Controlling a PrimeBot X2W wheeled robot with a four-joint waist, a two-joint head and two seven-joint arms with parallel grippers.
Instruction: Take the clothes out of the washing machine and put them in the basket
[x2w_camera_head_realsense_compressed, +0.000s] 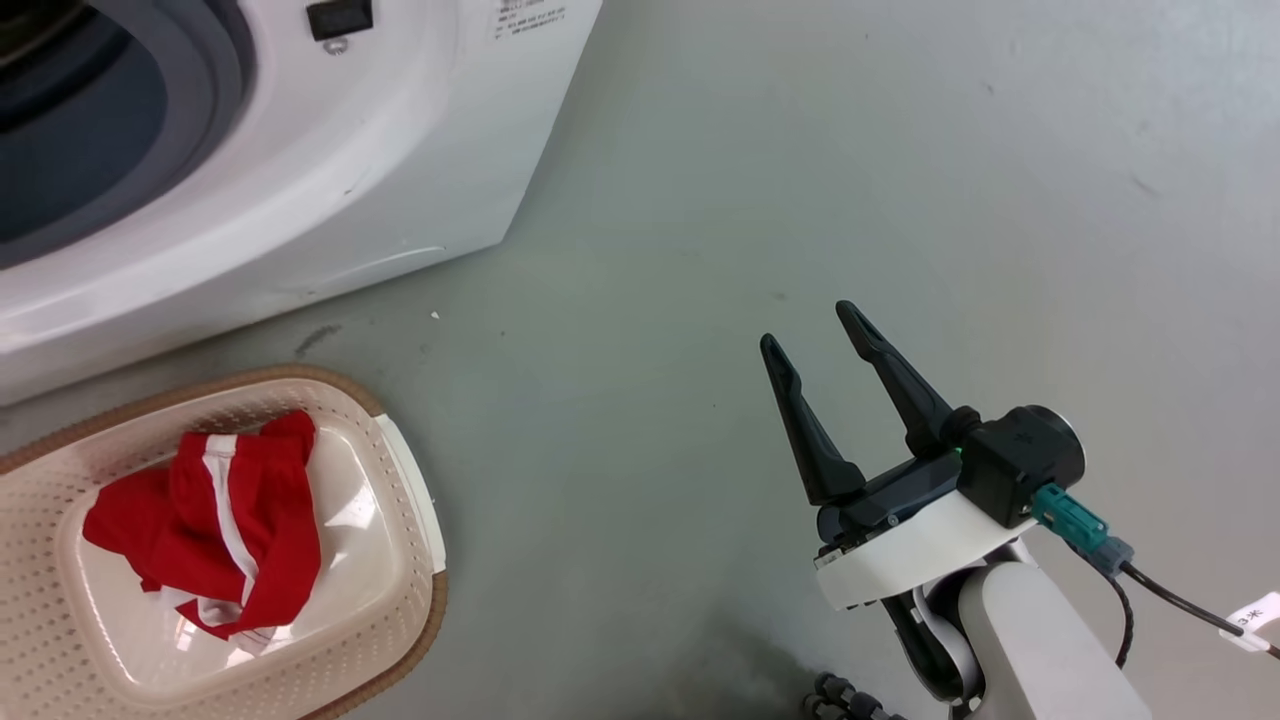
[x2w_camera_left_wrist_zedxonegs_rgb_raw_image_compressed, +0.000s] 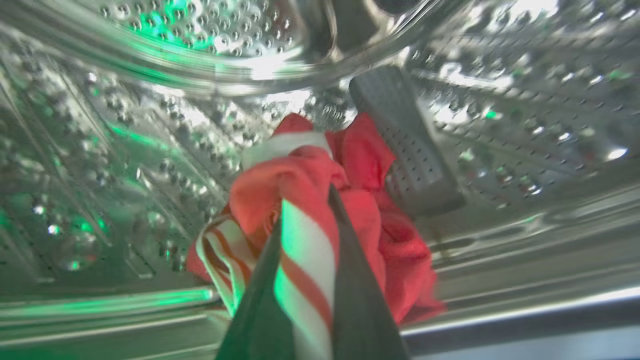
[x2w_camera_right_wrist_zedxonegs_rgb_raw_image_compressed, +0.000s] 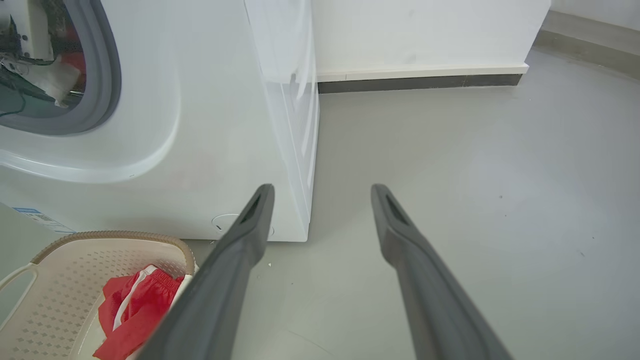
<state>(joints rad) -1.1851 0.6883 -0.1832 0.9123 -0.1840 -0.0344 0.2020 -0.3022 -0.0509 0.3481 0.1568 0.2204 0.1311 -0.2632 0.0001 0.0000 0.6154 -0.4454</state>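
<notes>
A grey floor is stretching past the white washing machine at your ten o'clock. Inside its steel drum, your left gripper is pinching a red garment by its white-striped band. A second red piece is lying crumpled in the cream basket at eight o'clock. Your right gripper is hovering at four o'clock, fingers spread.

The floor was smooth and grey. A dark smudge lay on it, with a tiny white crumb near, at its 3 o'clock. In the right wrist view a white wall stood at 12 o'clock, with a dark strip along its foot.
</notes>
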